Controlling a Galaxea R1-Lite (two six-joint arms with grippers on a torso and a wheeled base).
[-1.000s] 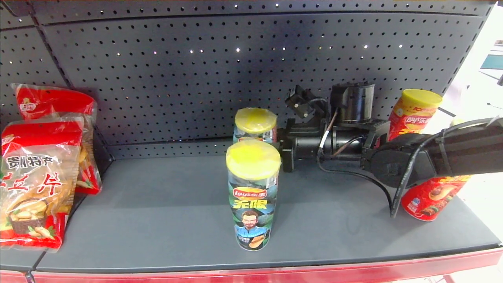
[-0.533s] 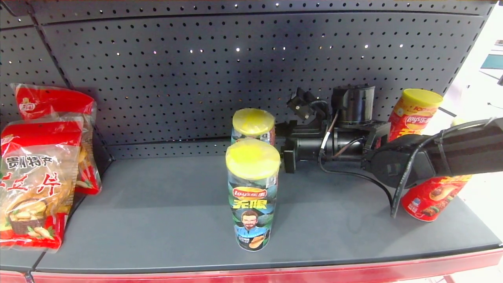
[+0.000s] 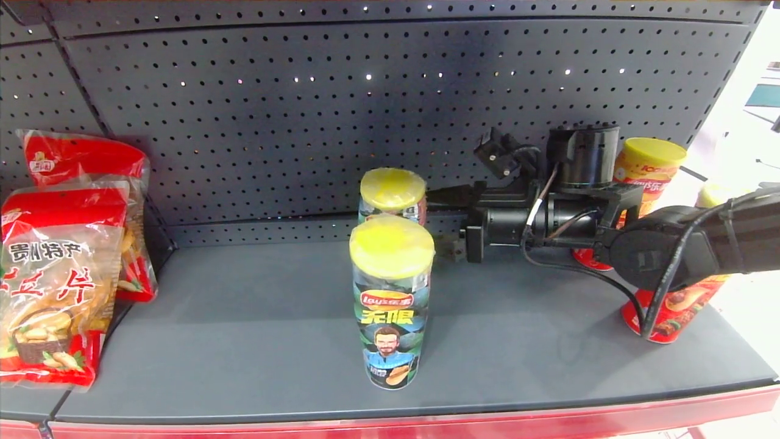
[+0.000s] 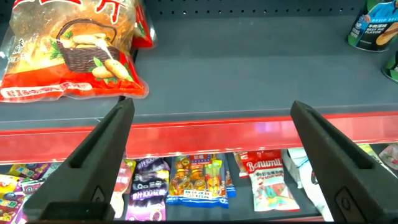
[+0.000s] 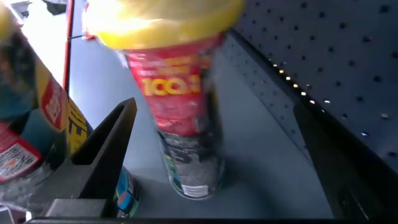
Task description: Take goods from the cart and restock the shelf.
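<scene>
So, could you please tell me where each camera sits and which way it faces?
Head view: on the robot's head, looking forward and down at the shelf; the right arm enters from the right, its open right pincer beside the rear can.
Left wrist view: on the left wrist, before the shelf, facing its red front edge; the open left pincer frames it.
Right wrist view: on the right wrist, facing the rear can past its own fingers.
Shared: head and left wrist views both show the snack bag.
</scene>
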